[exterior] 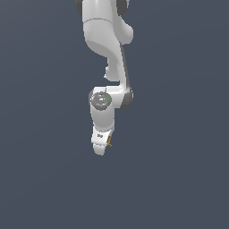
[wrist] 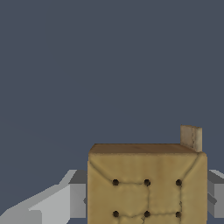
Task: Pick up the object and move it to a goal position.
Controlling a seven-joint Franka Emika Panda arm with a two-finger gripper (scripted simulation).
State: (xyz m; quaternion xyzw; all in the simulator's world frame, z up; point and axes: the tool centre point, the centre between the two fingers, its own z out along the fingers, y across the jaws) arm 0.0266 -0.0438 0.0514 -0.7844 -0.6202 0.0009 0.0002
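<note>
Block [exterior: 109, 142] shows as a tiny tan speck beside my pincer [exterior: 101, 150], just below the middle of the exterior view. No box or bowl shows there.

Wrist view: the block [wrist: 147, 188] fills the lower right, pinched between my fingers [wrist: 78, 200]. If my squeeze slips, I think it could drop. No box here either.

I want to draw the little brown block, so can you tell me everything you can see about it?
The block is tan-brown and looks a bit like stitched cardboard or leather. Its face has dark dots joined by faint seam lines, and a small tab sticks up at one back corner. In the wrist view it sits squarely between the grey fingers, which press on both its sides. In the exterior view only a tiny tan sliver shows at the white gripper, held up with nothing under it.
</note>
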